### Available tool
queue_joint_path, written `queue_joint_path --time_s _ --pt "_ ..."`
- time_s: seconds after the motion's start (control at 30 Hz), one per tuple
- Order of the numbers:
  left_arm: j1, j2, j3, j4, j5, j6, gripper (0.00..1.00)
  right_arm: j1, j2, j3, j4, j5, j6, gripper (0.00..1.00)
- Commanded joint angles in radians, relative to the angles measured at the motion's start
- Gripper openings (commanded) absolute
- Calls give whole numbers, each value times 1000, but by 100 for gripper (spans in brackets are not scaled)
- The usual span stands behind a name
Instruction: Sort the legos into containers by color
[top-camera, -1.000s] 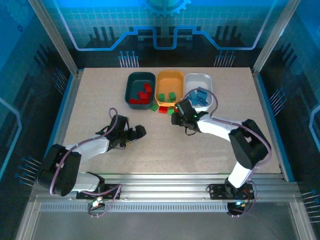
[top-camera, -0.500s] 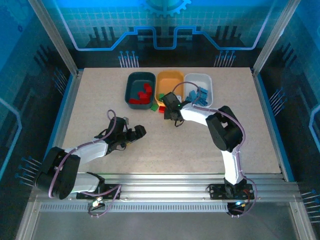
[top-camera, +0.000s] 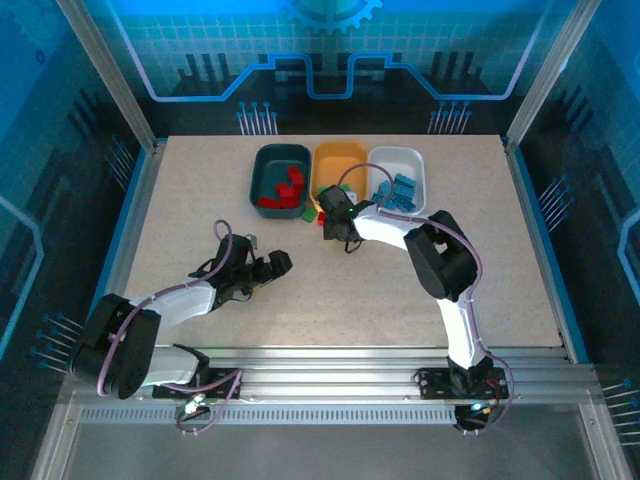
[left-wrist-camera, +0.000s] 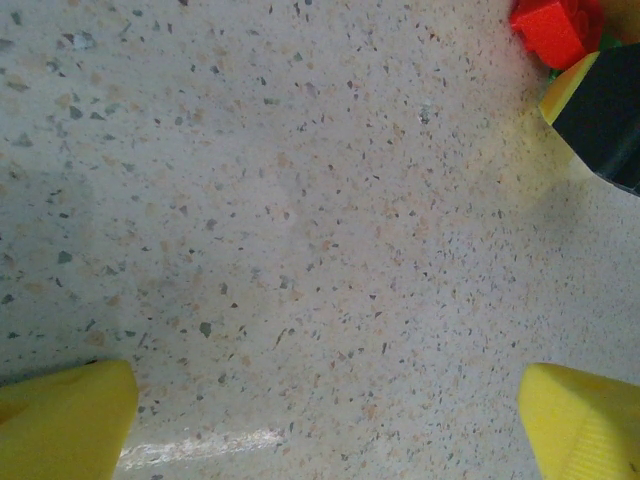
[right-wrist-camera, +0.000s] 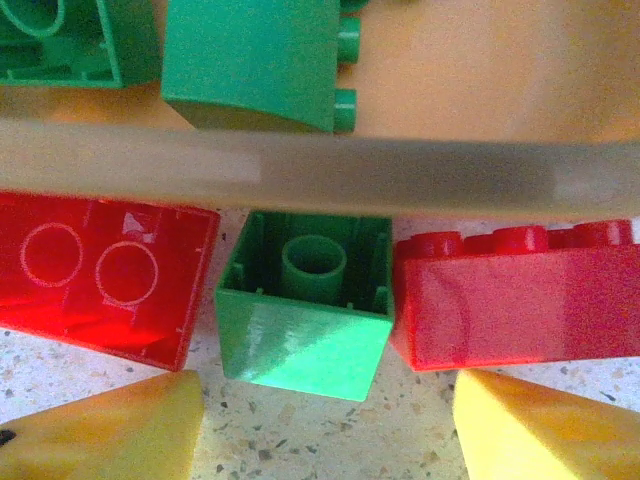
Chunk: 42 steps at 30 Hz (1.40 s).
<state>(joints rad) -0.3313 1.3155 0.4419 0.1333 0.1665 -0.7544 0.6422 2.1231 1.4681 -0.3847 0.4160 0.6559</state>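
Right fingers (right-wrist-camera: 110, 430) slid left to a green lego (right-wrist-camera: 305, 305), apart; left fingers (left-wrist-camera: 60, 415) also apart.

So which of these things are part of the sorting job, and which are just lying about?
Job: red bricks, green bricks, blue bricks; teal tray, orange tray, white tray; right gripper.
Just there: table; idle left gripper.

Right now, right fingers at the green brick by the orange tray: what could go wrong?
1. Two red bricks sit close on both sides of the green brick; the right fingers look spread wider than it, so one may land on red or drag it along.
2. The green brick lies right by the tray rim; pushing in could jam it there or shove the tray.
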Motion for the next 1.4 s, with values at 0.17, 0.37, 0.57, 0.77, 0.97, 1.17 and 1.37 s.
queue_joint_path --time_s 0.17,0.37,0.57,0.77,0.97,1.17,1.37 --pt "-3 40 -25 35 33 1 99 -42 17 14 -80 53 92 69" --pt "-3 43 -31 41 30 1 99 -62 -90 -131 -35 110 127 70" --pt "-3 70 -27 63 43 -2 99 -83 -214 -247 4 147 96 69" --pt "-3 92 -23 88 56 -16 99 -85 -253 -260 42 72 43 69" --pt "-3 79 -23 68 55 -10 99 -98 -172 -152 -31 107 31 77" --pt "-3 56 -37 49 38 2 99 -61 -188 -174 31 227 -85 75" --pt "-3 76 -29 62 52 -5 99 -121 -137 -143 19 144 -129 73"
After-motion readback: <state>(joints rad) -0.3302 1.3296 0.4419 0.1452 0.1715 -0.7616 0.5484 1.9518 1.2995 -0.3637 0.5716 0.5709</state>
